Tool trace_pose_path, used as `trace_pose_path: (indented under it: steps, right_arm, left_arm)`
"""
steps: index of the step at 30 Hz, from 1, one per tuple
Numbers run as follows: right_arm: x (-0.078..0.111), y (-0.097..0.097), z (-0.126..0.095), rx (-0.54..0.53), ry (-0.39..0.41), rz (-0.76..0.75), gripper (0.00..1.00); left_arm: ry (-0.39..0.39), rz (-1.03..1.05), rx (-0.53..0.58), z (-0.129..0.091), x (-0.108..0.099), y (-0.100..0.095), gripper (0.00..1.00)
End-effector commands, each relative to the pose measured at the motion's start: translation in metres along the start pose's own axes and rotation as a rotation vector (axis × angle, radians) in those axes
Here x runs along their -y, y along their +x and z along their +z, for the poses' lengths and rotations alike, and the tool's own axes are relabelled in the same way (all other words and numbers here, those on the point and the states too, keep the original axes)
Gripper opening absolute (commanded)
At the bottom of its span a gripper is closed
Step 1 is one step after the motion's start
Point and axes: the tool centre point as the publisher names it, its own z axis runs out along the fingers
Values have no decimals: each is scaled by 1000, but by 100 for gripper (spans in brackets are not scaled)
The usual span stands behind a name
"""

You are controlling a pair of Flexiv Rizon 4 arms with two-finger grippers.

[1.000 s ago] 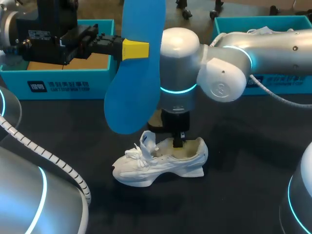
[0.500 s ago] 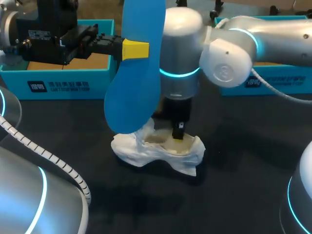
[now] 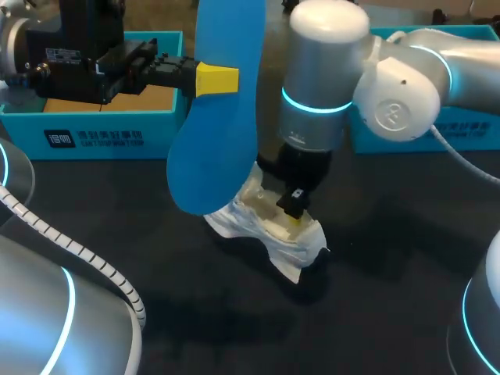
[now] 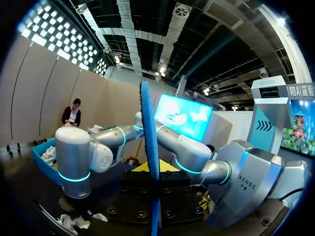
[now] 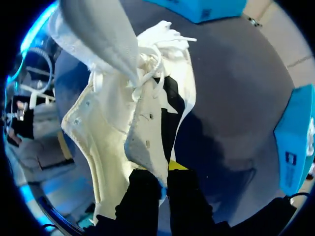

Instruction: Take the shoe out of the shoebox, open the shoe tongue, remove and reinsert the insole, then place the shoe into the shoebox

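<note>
My left gripper (image 3: 221,79) is shut on a blue insole (image 3: 215,141), which hangs upright above the table. In the left wrist view the insole (image 4: 150,142) stands edge-on between that gripper's (image 4: 155,172) fingers. The white shoe (image 3: 262,226) is tilted, with its toe under the insole's lower end. My right gripper (image 3: 294,212) points down from above and is shut on the shoe's side wall near the heel. In the right wrist view the shoe (image 5: 108,132) stretches away from the right gripper (image 5: 165,172), laces at the far end and its inside open to view.
A teal shoebox (image 3: 94,129) stands at the back left behind my left gripper. A second teal shoebox (image 3: 469,133) stands at the back right, partly hidden by my right arm. The dark table (image 3: 234,312) lies in front of the shoe.
My right arm has risen, turning and tilting the shoe in its grip, so the toe now sits under the insole. The left arm and insole have not moved.
</note>
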Motion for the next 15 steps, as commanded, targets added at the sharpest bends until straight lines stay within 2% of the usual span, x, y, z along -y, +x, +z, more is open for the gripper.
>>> trace_pose_path:
  steps: [1, 3, 15]
  right_arm:
    - [3, 6, -1, -42, -54, 326, 0]
    - [7, 13, -2, -107, -77, 511, 0]
    - [7, 13, -2, -107, -77, 511, 0]
  left_arm:
    - [-5, 0, -2, 1, 1, -1, 0]
    - [-5, 0, -2, 1, 1, -1, 0]
    - [-5, 0, -2, 1, 1, -1, 0]
